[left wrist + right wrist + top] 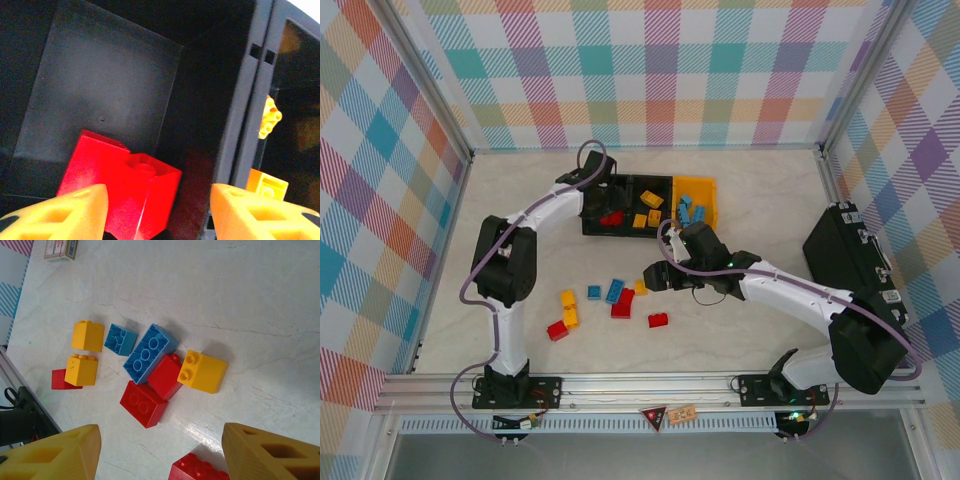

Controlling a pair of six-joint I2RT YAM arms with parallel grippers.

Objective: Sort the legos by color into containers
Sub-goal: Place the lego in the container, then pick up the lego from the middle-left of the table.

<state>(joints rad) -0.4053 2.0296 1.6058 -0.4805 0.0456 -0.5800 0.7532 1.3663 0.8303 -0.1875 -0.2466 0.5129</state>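
Your pale, marble-veined worktop (750,190) runs under the right pincer (653,278) and out on every side of it. Well off to that pincer's right, a large black hard-shell case (848,255) lies askew on the worktop, close to the right-hand wall, with silver latches along one edge. Pastel checked wall panels (650,70) stand beyond the pincer and to both sides. On your side of it, past the silver aluminium rail (650,385), a small red patterned triangular card (653,416) sits just beside a tan rectangular card (683,411). From the right wrist camera, a tan printed card (60,249) lies far ahead and left of the pincer (161,435), cut by the frame edge.
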